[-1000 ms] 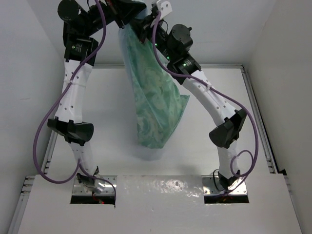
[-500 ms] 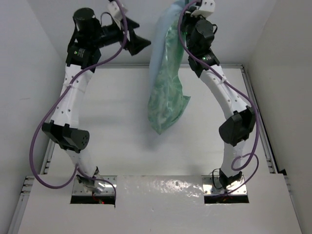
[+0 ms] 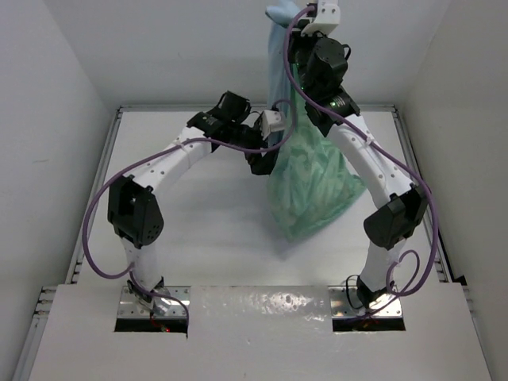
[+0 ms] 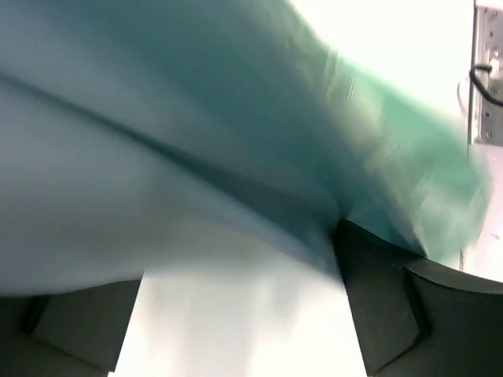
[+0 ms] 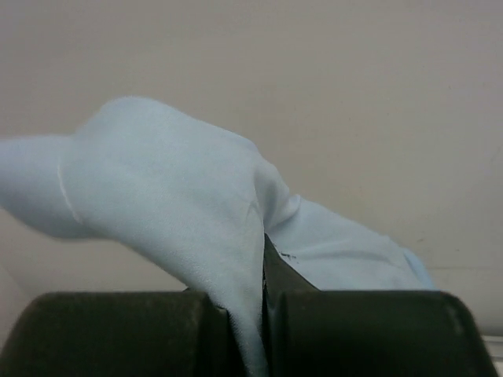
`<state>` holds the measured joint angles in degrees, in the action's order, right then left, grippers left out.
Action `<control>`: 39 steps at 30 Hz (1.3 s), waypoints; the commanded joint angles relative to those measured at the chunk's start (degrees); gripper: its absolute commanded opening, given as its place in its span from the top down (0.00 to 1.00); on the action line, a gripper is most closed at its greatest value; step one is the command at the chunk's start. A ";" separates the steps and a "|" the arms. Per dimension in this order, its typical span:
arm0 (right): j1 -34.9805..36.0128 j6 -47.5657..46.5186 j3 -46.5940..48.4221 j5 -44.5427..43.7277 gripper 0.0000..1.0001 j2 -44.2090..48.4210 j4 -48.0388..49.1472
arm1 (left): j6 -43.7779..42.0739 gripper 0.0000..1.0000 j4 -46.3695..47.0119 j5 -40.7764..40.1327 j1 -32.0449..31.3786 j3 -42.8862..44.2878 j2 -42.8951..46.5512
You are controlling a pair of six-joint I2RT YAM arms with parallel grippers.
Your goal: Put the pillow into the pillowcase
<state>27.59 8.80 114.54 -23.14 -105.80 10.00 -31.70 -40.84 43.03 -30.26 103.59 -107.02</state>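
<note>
The right gripper [image 5: 263, 305] is holding the pillowcase [image 3: 309, 182] high over the far side of the table [image 3: 198, 238], its 2 fingers [image 5: 118, 330] pressing together on a fold of the light blue cloth. The sack is hanging down with its green patterned face showing. The left gripper [image 4: 240, 283] is reaching against the sack's left edge, its 2 fingers standing wide apart and gripping nothing, with blurred cloth lying across them.
</note>
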 commanded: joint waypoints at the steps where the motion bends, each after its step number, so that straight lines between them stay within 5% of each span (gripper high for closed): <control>1: -0.88 -1.68 -0.45 -0.77 1.00 3.75 5.12 | -0.22 0.00 -3.29 -3.83 0.82 -4.79 0.67; 3: -0.96 -2.29 -1.85 -1.38 1.00 4.02 5.99 | 0.67 0.12 -1.88 0.45 0.82 -7.69 0.85; 6: -0.96 -1.94 -3.70 -1.39 1.00 4.90 7.05 | 8.38 0.84 7.41 6.70 0.82 -12.53 0.50; 7: -0.96 -1.94 -3.97 -1.39 1.00 5.07 7.23 | 14.24 1.00 13.27 7.33 0.82 -13.41 0.33; 10: -0.96 -3.25 -3.80 -0.77 1.00 4.99 6.88 | 18.43 1.00 17.10 10.93 1.17 -12.46 -0.64; 15: -1.23 -4.84 -2.05 -0.94 1.00 3.85 5.91 | 19.31 1.00 15.97 13.05 6.17 -9.20 -1.35; 18: -1.58 -5.02 -0.29 -0.60 1.00 2.35 4.86 | 11.80 0.94 10.89 11.30 11.09 -6.04 -1.87; 20: -1.67 -4.76 -0.28 1.68 1.00 2.44 4.85 | 3.27 0.39 -0.51 11.03 12.85 -0.17 -4.24; 21: -1.49 -4.32 -0.20 2.39 1.00 2.61 4.77 | -6.43 0.01 -10.48 12.85 13.29 2.03 -5.20; 25: -1.58 -2.38 1.82 4.50 1.00 2.61 2.05 | -28.12 0.00 -33.53 18.23 13.47 16.07 -11.27; 28: -1.32 -2.65 2.09 5.73 1.00 2.88 1.43 | -31.57 0.00 -33.61 18.68 12.95 15.34 -11.90; 39: -0.52 -4.67 1.30 5.73 1.00 3.23 -0.33 | -8.24 0.00 -8.15 20.52 5.48 5.93 -8.29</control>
<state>26.76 4.93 112.75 -18.33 -105.43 4.08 -47.03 -58.52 59.66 -23.79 110.50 -118.50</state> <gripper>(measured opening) 0.009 0.996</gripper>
